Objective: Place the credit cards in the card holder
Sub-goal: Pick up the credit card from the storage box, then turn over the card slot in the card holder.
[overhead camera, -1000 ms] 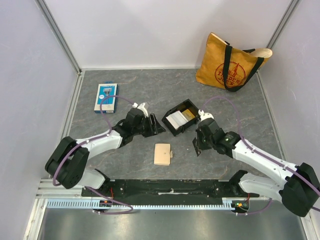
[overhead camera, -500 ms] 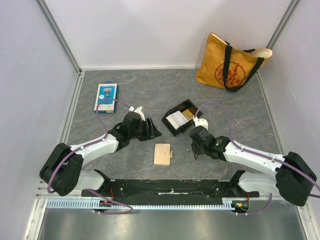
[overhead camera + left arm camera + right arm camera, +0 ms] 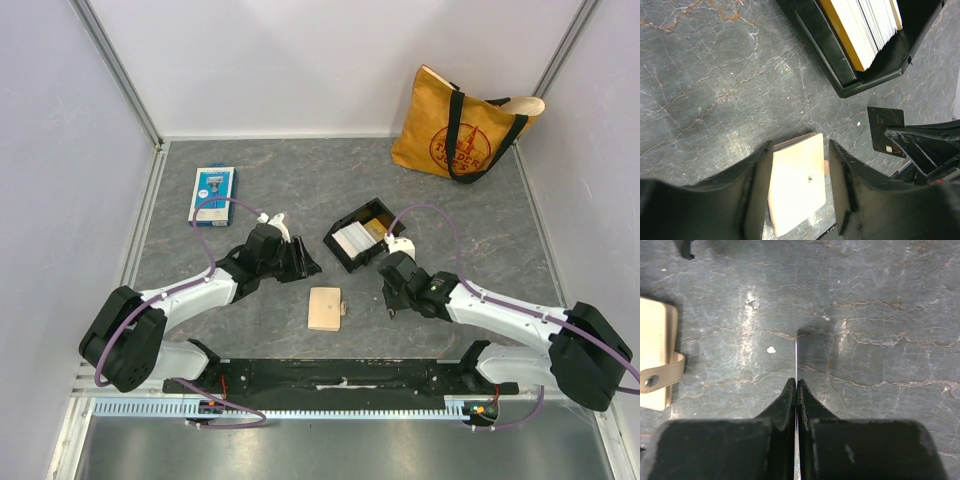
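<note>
Grey stone-patterned table [image 3: 450, 200] carries the black tray [image 3: 825, 50] with most of the credit cards [image 3: 865, 25] stacked on edge. Nearer the arms the tan card holder [image 3: 324, 308] lies flat, apparently closed, with the left gripper [image 3: 799, 150] hovering near it, jaws spread. Smallest, one dark card [image 3: 885, 129] is pinched edge-on in the closed right gripper [image 3: 796, 382]; thin, stiff and slick, it probably handles best by a short edge.

card holder [image 3: 324, 308] lies before tray [image 3: 349, 265] holding cards [image 3: 352, 240]
</note>
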Robot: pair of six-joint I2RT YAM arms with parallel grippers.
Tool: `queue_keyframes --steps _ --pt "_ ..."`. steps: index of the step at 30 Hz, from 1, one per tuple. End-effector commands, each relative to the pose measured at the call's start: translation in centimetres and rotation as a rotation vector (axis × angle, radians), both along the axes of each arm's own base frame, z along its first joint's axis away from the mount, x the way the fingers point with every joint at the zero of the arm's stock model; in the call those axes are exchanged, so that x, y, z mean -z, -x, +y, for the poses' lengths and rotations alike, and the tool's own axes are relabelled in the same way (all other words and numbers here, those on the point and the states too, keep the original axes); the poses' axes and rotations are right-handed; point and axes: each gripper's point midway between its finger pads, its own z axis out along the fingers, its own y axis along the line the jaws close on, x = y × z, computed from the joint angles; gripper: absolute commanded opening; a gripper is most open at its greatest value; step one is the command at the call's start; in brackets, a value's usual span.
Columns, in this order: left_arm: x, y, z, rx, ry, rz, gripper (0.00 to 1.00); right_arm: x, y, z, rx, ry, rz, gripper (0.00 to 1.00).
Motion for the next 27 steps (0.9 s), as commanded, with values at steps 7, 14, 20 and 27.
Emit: queue_keyframes --steps 7,14,20,27 --pt "1.0 1.7 1.7 0.026 -0.069 0.008 0.02 -9.5 0.7 6.9 -0.081 -0.398 -0.088 0.00" --pt "1.2 3.5 3.0 0.019 -0.074 0.024 0.02 -10.6 0.6 13.4 -0.088 -0.447 -0.107 0.00" --pt "1.4 4.7 3.7 0.009 -0.069 0.029 0.02 -7.4 1.0 15.0 -0.062 -0.355 -0.081 0.00" --pt "1.3 4.9 3.2 0.027 -0.069 0.032 0.02 -4.9 1.2 11.7 0.010 -0.232 -0.084 0.00"
